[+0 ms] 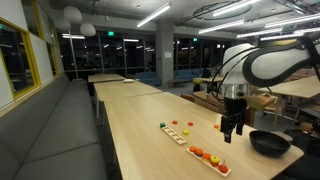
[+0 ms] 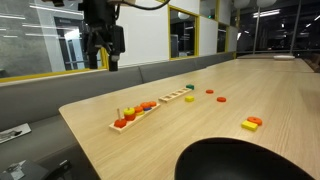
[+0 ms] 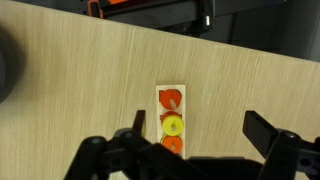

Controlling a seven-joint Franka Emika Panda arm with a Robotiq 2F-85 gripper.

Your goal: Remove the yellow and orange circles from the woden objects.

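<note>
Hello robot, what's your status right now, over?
Gripper open, empty, hovering over pale wooden strip. Small yellow and orange discs on it. Nothing blocking.

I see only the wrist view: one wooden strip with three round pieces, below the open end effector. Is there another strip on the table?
Observer: Yes. In both exterior views a second wooden strip lies further along the table, apart from the fuller strip.
Operator: Are some pieces lying off the strips?
Observer: Yes. Near the second wooden strip there are a yellow one and two red ones on the bare wood, and a yellow-and-orange pair lies closer to the camera.
Operator: How does the end effector stand relative to the table?
Observer: The end effector hangs well above the table and touches nothing.
</note>
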